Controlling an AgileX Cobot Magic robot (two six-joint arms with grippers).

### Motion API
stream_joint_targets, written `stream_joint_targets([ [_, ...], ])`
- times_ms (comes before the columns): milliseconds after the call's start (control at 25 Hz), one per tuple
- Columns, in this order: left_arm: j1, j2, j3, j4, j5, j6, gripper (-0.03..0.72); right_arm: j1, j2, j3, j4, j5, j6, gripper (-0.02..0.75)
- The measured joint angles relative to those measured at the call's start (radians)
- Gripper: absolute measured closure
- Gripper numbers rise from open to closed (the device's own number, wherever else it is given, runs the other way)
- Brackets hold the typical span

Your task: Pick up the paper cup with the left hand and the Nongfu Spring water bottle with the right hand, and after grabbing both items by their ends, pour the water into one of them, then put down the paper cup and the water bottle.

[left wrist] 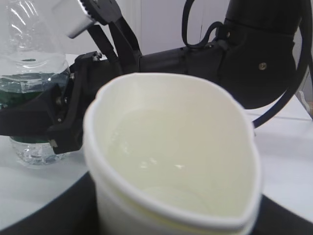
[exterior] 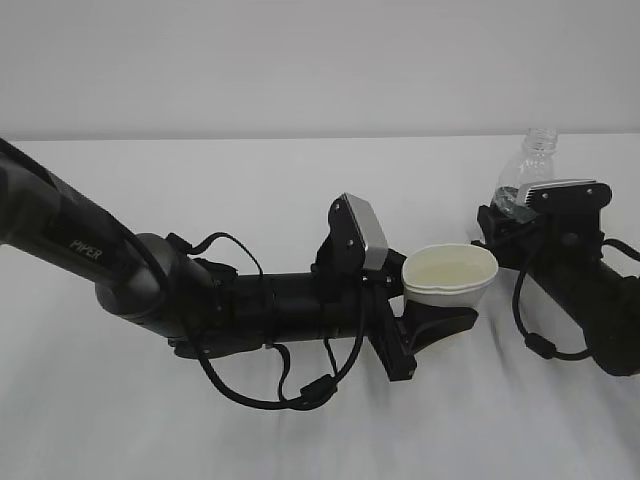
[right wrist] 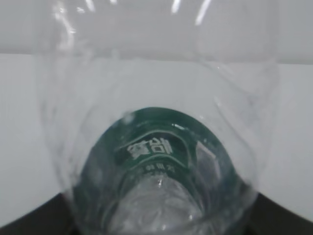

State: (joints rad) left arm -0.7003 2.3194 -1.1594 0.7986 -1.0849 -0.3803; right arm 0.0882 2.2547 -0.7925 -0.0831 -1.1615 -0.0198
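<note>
The left pincer (exterior: pixel 440 318) grips the paper cup (exterior: pixel 450 277), rim squeezed oval, water (left wrist: pixel 161 166) inside. To its right the right pincer (exterior: pixel 515 222) clamps the upright Nongfu Spring water bottle (exterior: pixel 530 165) (neck up), standing on the desk (exterior: pixel 250 190); both need only setting down

Bare lab-style test setup, plain white table (exterior: pixel 250 440), blank white wall (exterior: pixel 300 60) behind, no furnishings

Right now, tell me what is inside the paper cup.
The paper cup holds clear water, partly filling it; its rim is squeezed out of round. The cup's bottom under the water cannot be made out.
</note>
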Motion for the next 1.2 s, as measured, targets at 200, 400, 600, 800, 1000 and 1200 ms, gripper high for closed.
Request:
stream_joint_targets([
  [200,0.000,0.000,0.000,0.000,0.000,0.000,0.290,0.000,0.001,-0.001,-0.005,-0.002,0.004,0.304],
  [400,0.000,0.000,0.000,0.000,0.000,0.000,0.291,0.000,0.008,-0.001,-0.014,0.002,0.004,0.204],
  [600,0.000,0.000,0.000,0.000,0.000,0.000,0.291,0.000,0.010,0.004,-0.016,0.008,0.006,0.171],
  [800,0.000,0.000,0.000,-0.002,0.002,0.000,0.291,0.000,-0.025,0.053,-0.018,0.010,0.006,0.167],
  [1000,0.000,0.000,0.000,-0.022,0.004,0.000,0.291,0.000,-0.125,0.134,-0.014,0.010,0.006,0.166],
  [1200,0.025,0.000,0.000,-0.024,0.008,0.000,0.291,0.000,-0.238,0.247,-0.004,0.010,0.006,0.166],
])
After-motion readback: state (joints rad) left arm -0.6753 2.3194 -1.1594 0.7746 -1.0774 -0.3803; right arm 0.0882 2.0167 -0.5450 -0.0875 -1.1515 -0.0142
